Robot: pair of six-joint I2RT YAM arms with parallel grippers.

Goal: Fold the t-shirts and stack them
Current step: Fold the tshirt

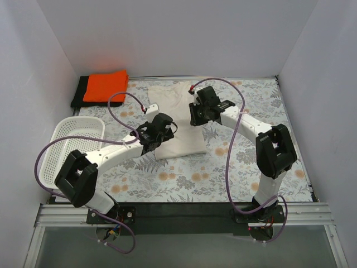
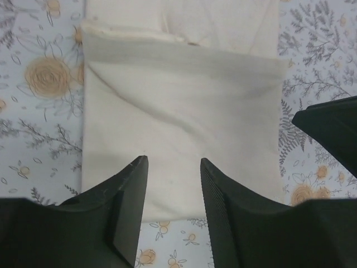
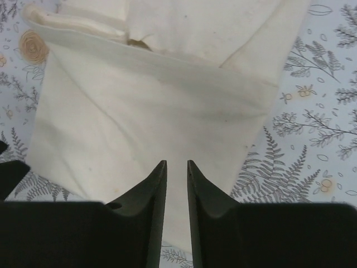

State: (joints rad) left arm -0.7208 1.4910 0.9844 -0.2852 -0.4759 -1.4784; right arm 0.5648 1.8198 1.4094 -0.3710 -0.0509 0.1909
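The cream t-shirt [image 1: 184, 142] lies partly folded in the middle of the table, its near half doubled over. It covers the middle of the left wrist view [image 2: 184, 100] and the right wrist view [image 3: 145, 106]. My left gripper [image 1: 158, 134] is open over the shirt's left near edge, its jaws partly apart [image 2: 174, 162], holding nothing. My right gripper [image 1: 199, 114] hovers over the shirt's right side with its jaws a narrow gap apart [image 3: 177, 163] and nothing between them. The orange t-shirt [image 1: 106, 85] lies folded on the folded black t-shirt [image 1: 80, 95] at the back left corner.
A white perforated basket [image 1: 72, 131] stands at the left edge of the floral tablecloth [image 1: 251, 167]. White walls close the table in on the left, back and right.
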